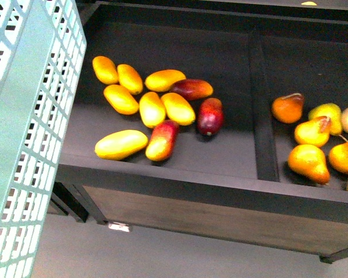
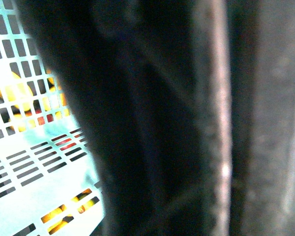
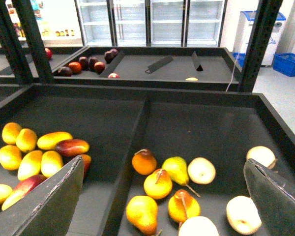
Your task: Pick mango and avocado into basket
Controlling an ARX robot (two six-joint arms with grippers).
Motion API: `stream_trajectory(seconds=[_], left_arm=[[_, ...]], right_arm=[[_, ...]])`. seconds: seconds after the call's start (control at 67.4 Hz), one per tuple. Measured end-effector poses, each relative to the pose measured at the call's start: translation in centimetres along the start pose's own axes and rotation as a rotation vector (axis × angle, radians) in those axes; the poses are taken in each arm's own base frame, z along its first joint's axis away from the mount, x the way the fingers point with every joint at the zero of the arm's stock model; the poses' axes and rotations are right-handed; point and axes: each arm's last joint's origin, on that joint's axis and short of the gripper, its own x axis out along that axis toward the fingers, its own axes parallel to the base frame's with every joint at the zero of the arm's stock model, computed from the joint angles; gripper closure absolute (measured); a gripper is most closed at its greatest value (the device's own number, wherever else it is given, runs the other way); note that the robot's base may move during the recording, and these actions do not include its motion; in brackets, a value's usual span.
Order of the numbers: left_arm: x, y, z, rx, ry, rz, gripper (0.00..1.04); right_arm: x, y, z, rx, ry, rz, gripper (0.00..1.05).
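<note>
The all-yellow mango (image 1: 121,144) lies at the near edge of the pile in the dark display bin (image 1: 220,150), just beside a red-blushed mango (image 1: 162,141). No avocado shows. It is likely smooth, firm and fairly heavy, so grip across its narrow middle. The basket (image 1: 23,116) stands just left. The right pincer (image 3: 163,164) gapes wide and empty. I cannot tell the state of the left pincer.

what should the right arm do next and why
Probably shift the right gripper toward the left compartment and over the all-yellow mango at the pile's near edge: its fingers are open but bracket the pears, and it holds nothing.
</note>
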Motion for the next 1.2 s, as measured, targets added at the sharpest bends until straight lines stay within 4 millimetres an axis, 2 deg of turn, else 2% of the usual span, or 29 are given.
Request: stream_trajectory(seconds=[1.202], left_arm=[[-0.04,-0.03,0.01,0.000,0.001,-0.002,0.91]], right_arm=[[0.00,0.00,0.00,0.000,0.000,0.000,0.09]])
